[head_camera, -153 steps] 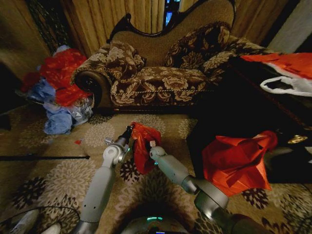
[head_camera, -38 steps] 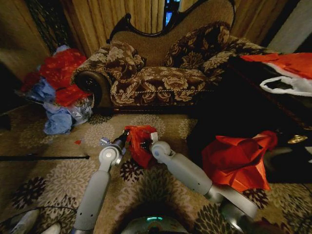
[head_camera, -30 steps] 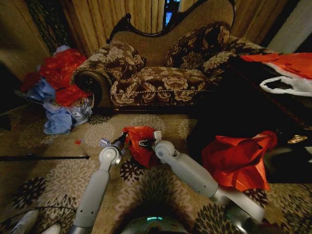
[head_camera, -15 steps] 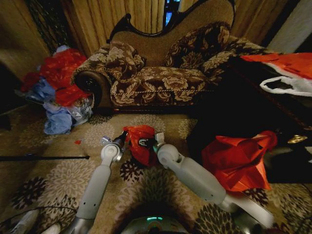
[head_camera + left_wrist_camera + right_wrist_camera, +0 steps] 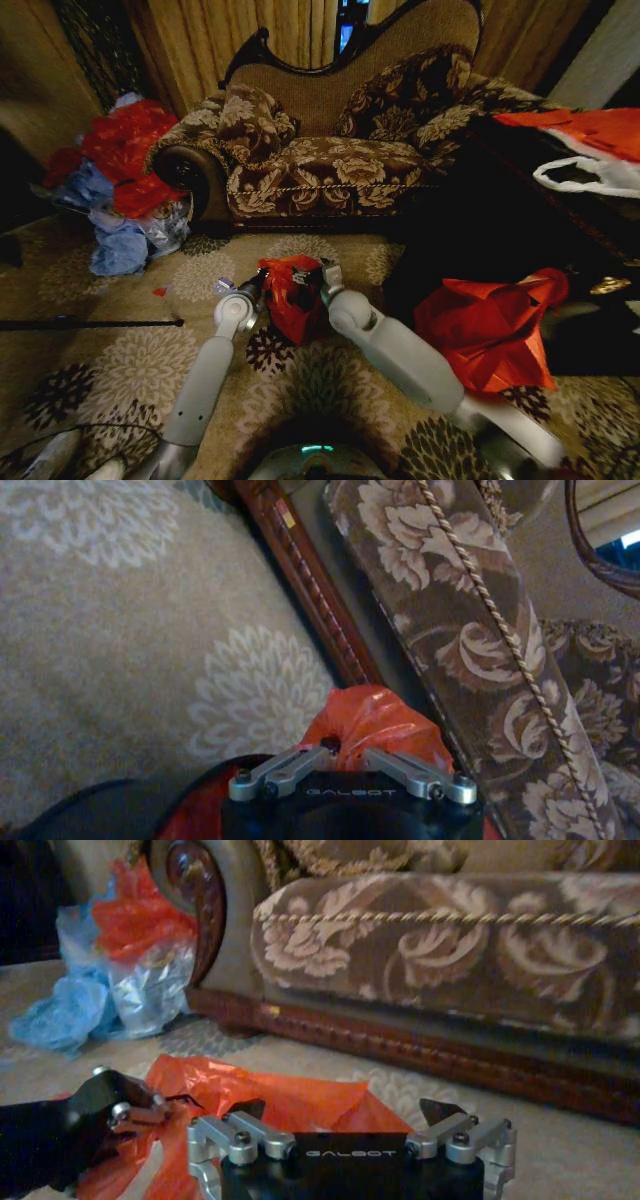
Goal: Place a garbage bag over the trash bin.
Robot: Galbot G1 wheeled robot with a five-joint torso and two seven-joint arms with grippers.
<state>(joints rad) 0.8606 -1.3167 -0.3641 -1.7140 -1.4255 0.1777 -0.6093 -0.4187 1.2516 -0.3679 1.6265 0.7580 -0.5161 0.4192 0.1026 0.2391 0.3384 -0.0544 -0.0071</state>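
Both grippers at garbage bag (image 5: 293,292) above carpet (image 5: 120,350), near sofa (image 5: 330,150): left gripper (image 5: 255,285) pinching its edge, right gripper (image 5: 312,278) spread wide, probably inside mouth. Bin not reached; covering remaining.

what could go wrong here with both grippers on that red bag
1. The garbage bag is thin plastic pinched by the left gripper, with the right gripper open at it; pulling them apart could tear it or slip it from the left grip.
2. The bag looks bunched, with no clear opening, so it may not spread over a bin.
3. The sofa stands close ahead, so forward reach seems limited.
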